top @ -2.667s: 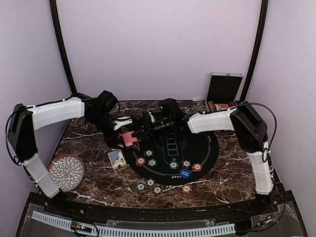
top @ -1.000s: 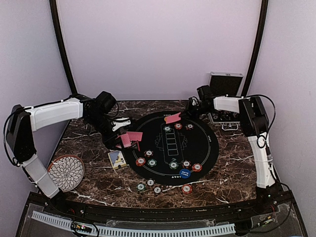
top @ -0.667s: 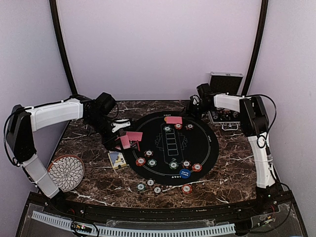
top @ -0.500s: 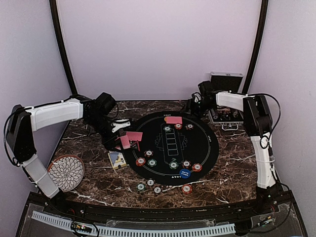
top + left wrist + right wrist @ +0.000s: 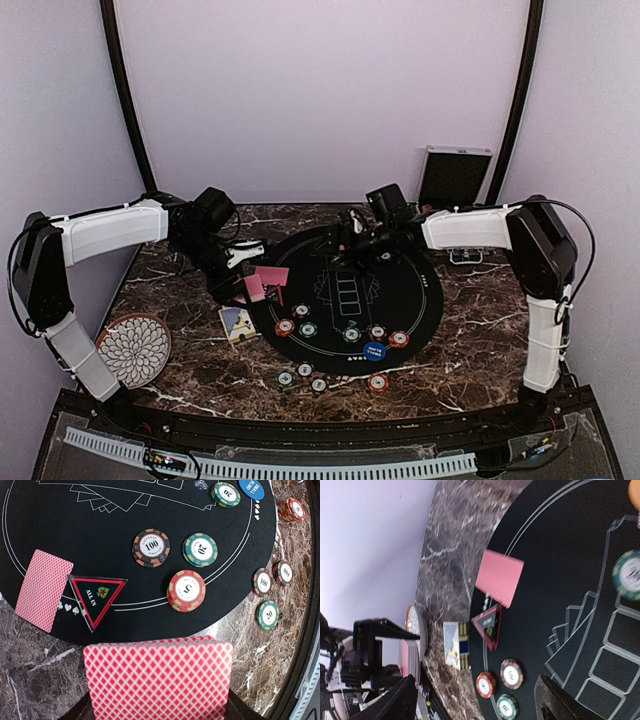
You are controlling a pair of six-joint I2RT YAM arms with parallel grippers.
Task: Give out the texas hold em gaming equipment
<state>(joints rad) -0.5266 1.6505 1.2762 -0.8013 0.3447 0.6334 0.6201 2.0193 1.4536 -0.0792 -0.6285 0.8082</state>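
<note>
My left gripper (image 5: pixel 243 272) is shut on a deck of red-backed playing cards (image 5: pixel 157 677) above the mat's left edge; the deck hides its fingertips (image 5: pixel 157 711). One red-backed card (image 5: pixel 44 589) (image 5: pixel 272 275) lies face down on the black mat (image 5: pixel 410 300), beside a triangular all-in marker (image 5: pixel 96 598). Several poker chips (image 5: pixel 186 590) (image 5: pixel 351 334) and a blue button disc (image 5: pixel 375 351) sit on the mat's near half, and more chips (image 5: pixel 304 378) rest on the marble in front. My right gripper (image 5: pixel 353 233) (image 5: pixel 475 690) hangs open and empty over the mat's far part.
A white flower-patterned plate (image 5: pixel 135 348) lies at the near left. A blue-and-yellow card box (image 5: pixel 237 322) sits by the mat's left edge. The silver-edged chip case (image 5: pixel 455 178) stands open at the back right corner. Purple walls close in three sides.
My right gripper let go of a red card at the mat's far edge, opened, drew back toward the case, then swung left over the mat's far part. The left arm held still.
</note>
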